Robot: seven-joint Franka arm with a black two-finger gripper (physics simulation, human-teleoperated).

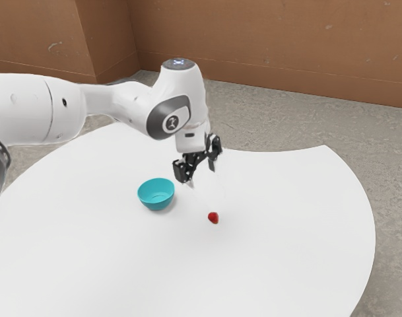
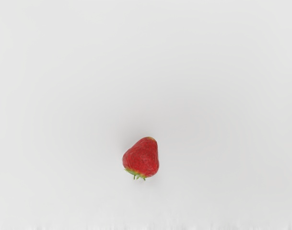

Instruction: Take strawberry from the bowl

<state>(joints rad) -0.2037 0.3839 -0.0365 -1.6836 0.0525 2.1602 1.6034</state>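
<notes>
In the exterior view my gripper [image 1: 202, 173] hangs above the table, its two fingers spread wide with nothing between them. The red strawberry [image 1: 213, 217] lies on the white tabletop below the gripper, outside the bowl. The turquoise bowl [image 1: 156, 193] stands upright toward the exterior view's left of the strawberry, and its visible inside holds nothing. In the wrist view the strawberry [image 2: 142, 158] lies on its side on the white surface, its green leaves at one end.
The round white table [image 1: 286, 231] has a notched far edge toward the exterior view's right. Beyond it are a grey floor [image 1: 267, 115] and a brown wall [image 1: 286, 46].
</notes>
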